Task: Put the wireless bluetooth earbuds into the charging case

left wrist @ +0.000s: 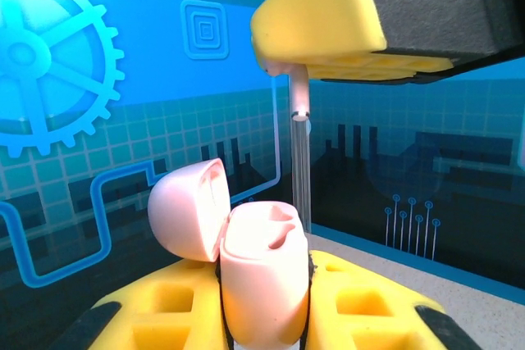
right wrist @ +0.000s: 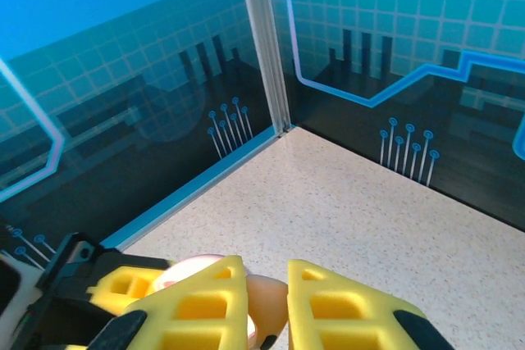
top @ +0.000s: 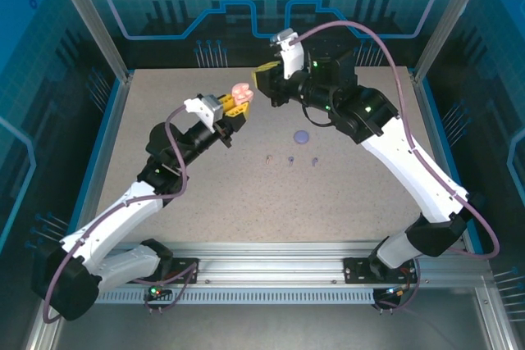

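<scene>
A pink charging case point(left wrist: 262, 276) stands upright in my left gripper point(left wrist: 264, 288), which is shut on its body. Its lid point(left wrist: 187, 211) is flipped open to the left and both sockets face up. In the top view the case point(top: 240, 90) hangs above the back middle of the table. My right gripper point(top: 264, 78) hovers just right of it, shut on a pinkish earbud point(right wrist: 275, 309). The earbud's stem point(left wrist: 300, 92) points down from the right gripper's yellow fingers point(left wrist: 320, 14), a short way above the case. Three more tiny earbuds point(top: 289, 160) lie in a row on the table.
A small purple round disc point(top: 303, 136) lies on the speckled table point(top: 205, 186) right of centre, just behind the row of earbuds. Patterned enclosure walls with metal posts point(top: 90, 22) ring the table, and a corner post point(right wrist: 264, 47) stands close ahead in the right wrist view.
</scene>
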Robot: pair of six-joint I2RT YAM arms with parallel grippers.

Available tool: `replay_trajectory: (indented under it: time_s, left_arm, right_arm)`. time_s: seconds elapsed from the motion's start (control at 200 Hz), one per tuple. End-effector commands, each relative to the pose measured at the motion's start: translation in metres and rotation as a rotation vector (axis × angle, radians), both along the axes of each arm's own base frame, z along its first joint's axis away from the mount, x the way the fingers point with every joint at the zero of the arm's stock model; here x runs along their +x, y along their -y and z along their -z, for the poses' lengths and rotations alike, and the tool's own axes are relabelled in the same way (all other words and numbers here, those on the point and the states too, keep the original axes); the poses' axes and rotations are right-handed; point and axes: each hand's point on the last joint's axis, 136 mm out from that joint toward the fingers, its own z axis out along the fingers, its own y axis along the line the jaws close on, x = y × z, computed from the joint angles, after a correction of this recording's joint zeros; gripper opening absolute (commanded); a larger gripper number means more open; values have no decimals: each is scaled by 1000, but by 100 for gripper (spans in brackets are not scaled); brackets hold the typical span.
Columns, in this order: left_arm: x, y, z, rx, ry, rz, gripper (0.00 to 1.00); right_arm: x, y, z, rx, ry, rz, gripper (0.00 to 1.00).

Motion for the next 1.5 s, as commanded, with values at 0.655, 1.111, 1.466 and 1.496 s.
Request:
replay_trajectory:
  time_s: [0.655,1.111,1.466,1.496]
  left_arm:
    - [-6,7,-19,32,59,32,0]
    - [-7,10,-21,34,64,38,0]
    - [-7,10,-19,45,62,34,0]
    - [-6,10,-19,45,63,33,0]
  right_arm:
    - [-28,-23,2,-68,80,-104,13]
    - [-11,-28,22,-92,37,-89,12]
    - [-3,-17,27,-80,17,-53,12]
    - [-3,-15,26,-77,16,-49,12]
